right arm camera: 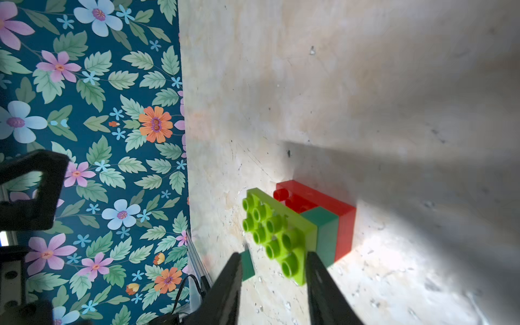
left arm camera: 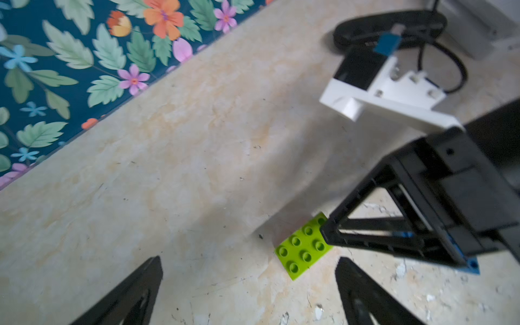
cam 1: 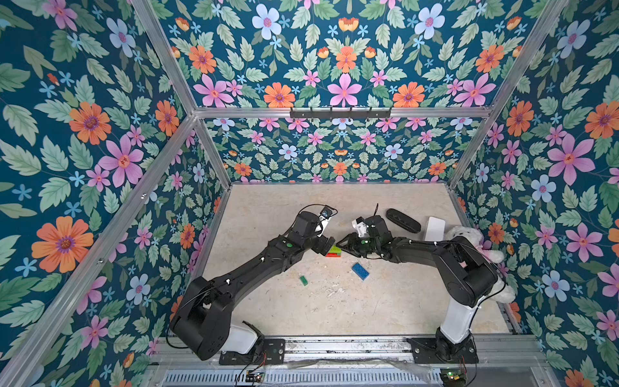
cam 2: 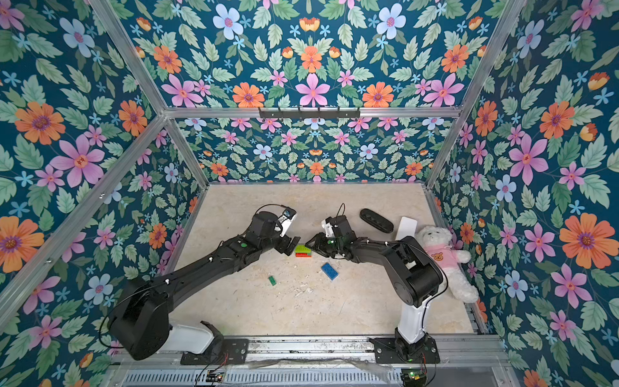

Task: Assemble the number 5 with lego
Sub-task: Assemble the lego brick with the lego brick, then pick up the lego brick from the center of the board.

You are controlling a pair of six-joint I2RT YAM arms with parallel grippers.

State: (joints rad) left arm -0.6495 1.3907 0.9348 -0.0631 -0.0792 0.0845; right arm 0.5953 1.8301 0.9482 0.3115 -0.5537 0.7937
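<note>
Lime brick seated; my left end effector spread, right end effector ajar astride it; next: blue brick, its 4 o'clock.

left arm: long reach forward and inward, wrist angled down
left gripper: low, jaws spread wide, fingers far apart
right arm: elbow out, forearm pointing inward
right gripper: low, jaws partly apart, fingers angled down
gripper tips face each other, near, not touching
</note>
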